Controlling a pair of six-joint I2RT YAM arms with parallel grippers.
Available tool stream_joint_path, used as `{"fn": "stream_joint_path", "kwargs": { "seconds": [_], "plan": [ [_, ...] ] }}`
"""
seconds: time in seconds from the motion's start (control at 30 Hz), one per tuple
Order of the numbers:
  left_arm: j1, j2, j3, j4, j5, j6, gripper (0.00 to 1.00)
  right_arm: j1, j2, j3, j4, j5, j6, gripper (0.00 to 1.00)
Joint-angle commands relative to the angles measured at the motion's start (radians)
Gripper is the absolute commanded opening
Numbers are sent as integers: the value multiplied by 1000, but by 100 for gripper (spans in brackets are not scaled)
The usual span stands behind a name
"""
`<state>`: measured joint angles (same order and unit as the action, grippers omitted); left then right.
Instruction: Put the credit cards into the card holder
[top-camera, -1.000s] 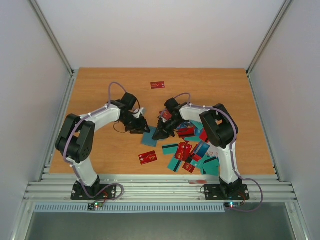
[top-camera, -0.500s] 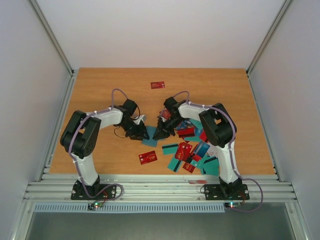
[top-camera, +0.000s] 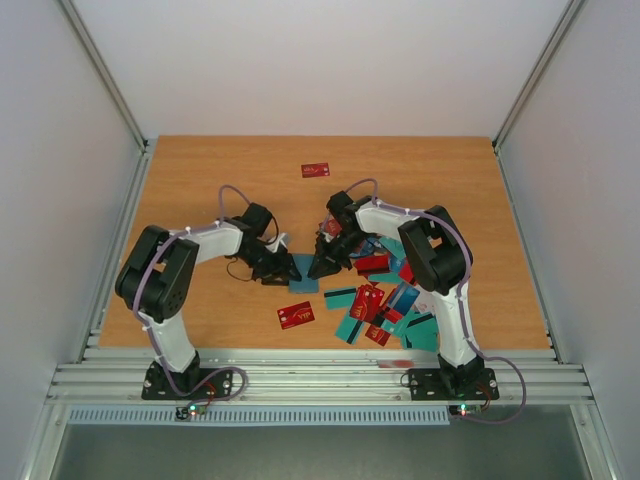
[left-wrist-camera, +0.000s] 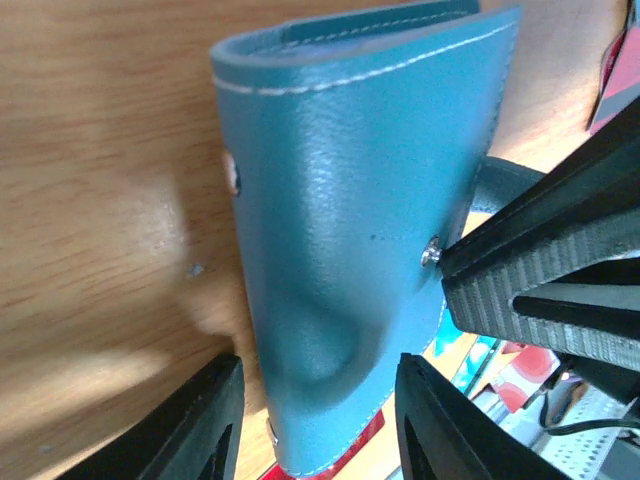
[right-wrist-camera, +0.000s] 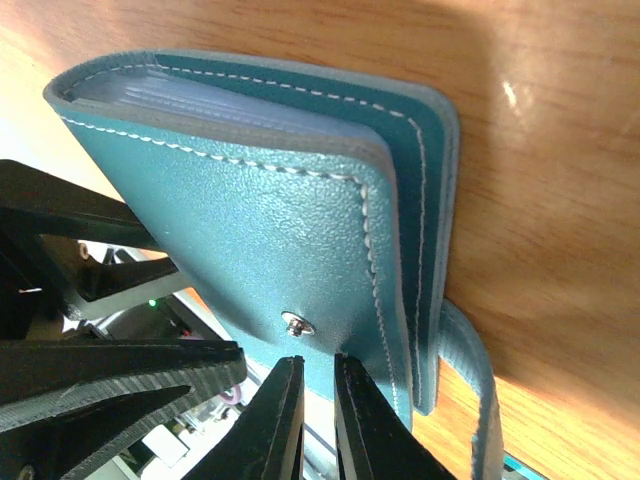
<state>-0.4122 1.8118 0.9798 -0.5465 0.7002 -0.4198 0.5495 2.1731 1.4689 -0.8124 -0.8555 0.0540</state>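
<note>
The teal card holder (top-camera: 303, 273) lies on the wooden table between my two grippers. In the left wrist view the card holder (left-wrist-camera: 350, 200) fills the middle, folded, with a dent in its cover. My left gripper (left-wrist-camera: 320, 420) is open, one finger on each side of its near end. In the right wrist view the card holder (right-wrist-camera: 250, 220) shows its clear inner pockets. My right gripper (right-wrist-camera: 315, 420) is nearly closed, its fingertips against the cover beside the snap stud. Several credit cards (top-camera: 385, 300), red, teal and blue, lie heaped to the right.
One red card (top-camera: 296, 316) lies alone in front of the holder. Another red card (top-camera: 315, 170) lies far back on the table (top-camera: 200, 180). The holder's strap (right-wrist-camera: 470, 370) hangs loose by the right fingers. White walls and metal rails bound the table.
My left arm has come forward and down, bringing its open gripper around the holder's end. The right gripper has stayed almost still on the holder.
</note>
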Motion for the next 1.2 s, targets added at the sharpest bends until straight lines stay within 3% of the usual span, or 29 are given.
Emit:
{"fn": "stream_joint_path", "kwargs": {
  "seconds": [0.0,0.27,0.47,0.8,1.17],
  "plan": [
    [-2,-41,32,1,-63,4,46,-6,34,5,-15,96,-9,12],
    [-2,29,57,35,-101,20,43,-6,32,-10,3,80,8,12],
    [-4,81,61,90,-38,18,41,-6,30,-6,2,65,13,12],
    [-4,97,42,91,-71,44,28,-5,21,46,-26,45,6,12],
    [-4,102,68,48,-119,74,26,-46,-148,78,-37,-34,-31,26]
  ]
}}
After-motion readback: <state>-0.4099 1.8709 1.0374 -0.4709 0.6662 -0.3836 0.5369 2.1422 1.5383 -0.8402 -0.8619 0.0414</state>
